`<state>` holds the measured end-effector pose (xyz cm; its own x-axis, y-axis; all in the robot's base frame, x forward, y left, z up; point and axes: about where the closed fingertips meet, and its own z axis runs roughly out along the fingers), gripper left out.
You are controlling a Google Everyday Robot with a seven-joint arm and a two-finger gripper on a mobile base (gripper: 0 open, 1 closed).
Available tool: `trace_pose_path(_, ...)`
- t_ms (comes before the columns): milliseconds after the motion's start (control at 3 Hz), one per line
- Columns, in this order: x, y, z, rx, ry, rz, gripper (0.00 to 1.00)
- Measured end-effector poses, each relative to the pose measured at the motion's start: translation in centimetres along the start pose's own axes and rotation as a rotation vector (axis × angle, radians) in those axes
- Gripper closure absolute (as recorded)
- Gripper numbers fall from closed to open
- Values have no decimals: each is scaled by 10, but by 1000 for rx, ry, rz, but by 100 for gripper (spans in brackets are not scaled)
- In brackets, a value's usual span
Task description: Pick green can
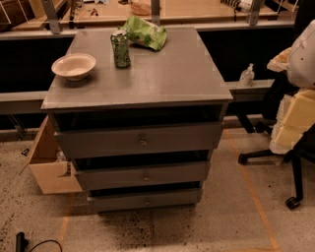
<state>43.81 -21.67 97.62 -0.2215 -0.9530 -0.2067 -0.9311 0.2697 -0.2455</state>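
**Approach stage, grasp not begun.** The tool is at the right edge of this view, with its fingers wide apart.

- **Near:** Speckled floor (162, 231) comes first, then three drawers (142, 141) under the grey surface (162, 74).
- **Task thing:** The can (120, 48) stands upright near the back of the surface, a little left of centre. It is just right of the bowl (74, 66) and close beside the bag (145, 32), which lies to its far right. Whether can and bag touch cannot be told.
- **Suggested approach:** Come in from the near right, over bare surface. Close level on the can's mid-body, then lift straight up. The can looks slim and tall, so a sideways nudge would likely tip it into the bowl or bag.
- **Room:** A box (49, 167) sits on the floor at left and a chair (295, 147) at right. A bottle (246, 76) stands on the right ledge, and benches (197, 10) lie farthest.
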Motion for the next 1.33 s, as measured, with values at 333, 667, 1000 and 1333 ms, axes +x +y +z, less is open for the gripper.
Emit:
trace_pose_path(333, 0, 0, 0, 0, 0, 0, 0)
trace_pose_path(667, -10, -20, 6, 26, -89, 25, 0)
trace_pose_path(1000, -45, -73, 22, 66, -318, 40, 0)
trace_pose_path(1333, -91, -128, 36, 86, -569, 79, 0)
